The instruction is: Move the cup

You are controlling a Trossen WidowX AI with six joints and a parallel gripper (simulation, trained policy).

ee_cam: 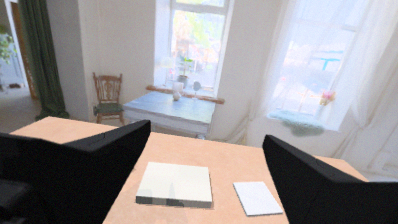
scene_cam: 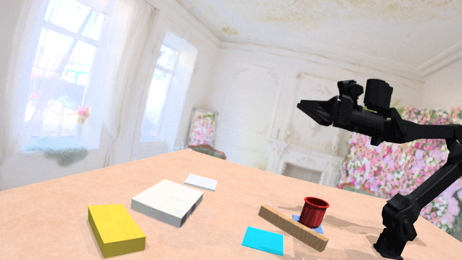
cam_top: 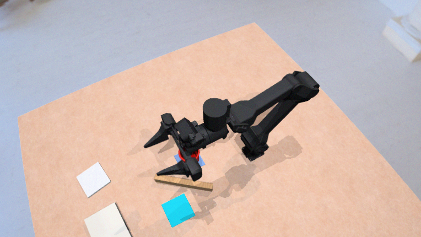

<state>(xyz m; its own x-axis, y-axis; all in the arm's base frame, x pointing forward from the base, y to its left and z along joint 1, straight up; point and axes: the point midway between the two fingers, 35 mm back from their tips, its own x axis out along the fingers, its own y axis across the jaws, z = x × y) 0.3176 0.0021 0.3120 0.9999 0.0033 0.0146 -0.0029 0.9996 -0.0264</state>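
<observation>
I'd guess the cup (cam_top: 198,154) (scene_cam: 312,213) is light and stiff, its smooth sides a touch slippery, its marbles apt to roll if tipped. I'd take it level, around the wall below the rim. It's glossy red with a flared lip, upright on the blue pad (cam_top: 202,162) (scene_cam: 318,229), behind the wooden bar (cam_top: 188,183) (scene_cam: 291,225). The pincer (cam_top: 150,160) (scene_cam: 299,104) (ee_cam: 209,129) hangs well above, spread nearly wide, gripping nothing.
</observation>
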